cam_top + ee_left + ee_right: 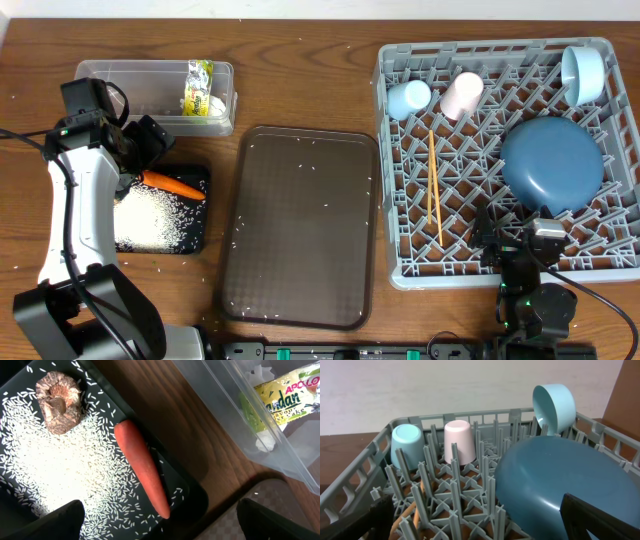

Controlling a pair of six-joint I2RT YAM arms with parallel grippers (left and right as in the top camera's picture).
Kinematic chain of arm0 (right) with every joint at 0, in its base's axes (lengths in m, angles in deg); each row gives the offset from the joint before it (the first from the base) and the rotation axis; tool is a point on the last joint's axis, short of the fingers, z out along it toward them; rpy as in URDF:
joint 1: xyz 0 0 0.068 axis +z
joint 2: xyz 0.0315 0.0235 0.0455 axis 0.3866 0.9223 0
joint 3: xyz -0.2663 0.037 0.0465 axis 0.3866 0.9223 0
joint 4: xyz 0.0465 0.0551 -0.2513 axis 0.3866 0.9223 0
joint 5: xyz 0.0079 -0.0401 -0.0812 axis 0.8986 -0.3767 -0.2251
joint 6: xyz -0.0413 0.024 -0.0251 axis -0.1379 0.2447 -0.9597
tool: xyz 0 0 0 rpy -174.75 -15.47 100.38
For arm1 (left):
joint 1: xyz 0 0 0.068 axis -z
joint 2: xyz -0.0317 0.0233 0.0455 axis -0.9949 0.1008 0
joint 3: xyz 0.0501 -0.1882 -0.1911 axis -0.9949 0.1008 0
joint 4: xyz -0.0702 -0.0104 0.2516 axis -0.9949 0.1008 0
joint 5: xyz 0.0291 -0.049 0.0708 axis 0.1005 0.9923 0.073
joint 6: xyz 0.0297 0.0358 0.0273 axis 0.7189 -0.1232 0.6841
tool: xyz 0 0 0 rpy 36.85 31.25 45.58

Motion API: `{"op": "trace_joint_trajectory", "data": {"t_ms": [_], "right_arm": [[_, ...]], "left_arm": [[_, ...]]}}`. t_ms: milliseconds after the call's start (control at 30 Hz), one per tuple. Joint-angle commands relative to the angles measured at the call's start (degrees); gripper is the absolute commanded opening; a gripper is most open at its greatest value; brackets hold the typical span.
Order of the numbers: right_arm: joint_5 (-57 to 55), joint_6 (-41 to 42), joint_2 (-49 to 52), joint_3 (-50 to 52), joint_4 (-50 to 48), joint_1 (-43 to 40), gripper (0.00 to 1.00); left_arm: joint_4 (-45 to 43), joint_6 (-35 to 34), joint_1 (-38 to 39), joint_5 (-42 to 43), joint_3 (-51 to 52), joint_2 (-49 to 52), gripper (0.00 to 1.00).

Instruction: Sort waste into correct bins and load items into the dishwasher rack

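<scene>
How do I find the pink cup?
Find the square grey plastic dishwasher rack, the largest thing in the overhead view. At its far edge, near the left corner, two small cups stand upside down. The pink cup is the pale-pink one, right of the light-blue cup.

The wooden table (pixel 300 80) carries a clear plastic tub (pixel 130 64), black tray (pixel 197 228), brown serving tray (pixel 300 230), grey dishwasher rack (pixel 500 46) and stray rice grains (pixel 237 226).

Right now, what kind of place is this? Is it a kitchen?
Probably a dish-clearing practice station on a wooden table. A grey dishwasher rack holds a pink cup and a blue bowl, a black tray holds rice and a carrot, and a brown serving tray sits between them.
</scene>
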Motion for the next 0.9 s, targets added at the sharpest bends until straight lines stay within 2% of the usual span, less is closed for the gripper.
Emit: {"op": "trace_joint_trajectory", "data": {"t_ms": [0,267,467,533,700,733,867], "right_arm": [[0.59,-0.48,-0.5,0.31,-0.09,-0.79,0.99],[0.59,-0.48,-0.5,0.31,-0.09,-0.79,0.99],[0.59,-0.48,-0.5,0.31,-0.09,-0.79,0.99],[0.59,-0.48,-0.5,0.31,-0.09,-0.79,0.99],[0.59,-0.48,-0.5,0.31,-0.09,-0.79,0.99],[0.59,-0.48,-0.5,0.31,-0.09,-0.79,0.99],[0.59,-0.48,-0.5,0.31,-0.09,-0.79,0.99]], "left_arm": [[0.17,-0.55,-0.2,-0.52,0.24,-0.28,0.98],[0.37,-0.52,-0.2,-0.52,0.26,-1.01,0.98],[0.24,-0.17,0.72,-4.17,1.2,-6.64,0.98],[-4.33,4.42,2.4,-3.21,3.82,-10.08,0.98],[-24.87,29.49,9.4,5.22,18.1,-23.15,0.98],[-28.74,32.54,10.78,5.79,21.88,-26.36,0.98],[-39.82,33.48,12.7,5.77,36.11,-38.64,0.98]]}}
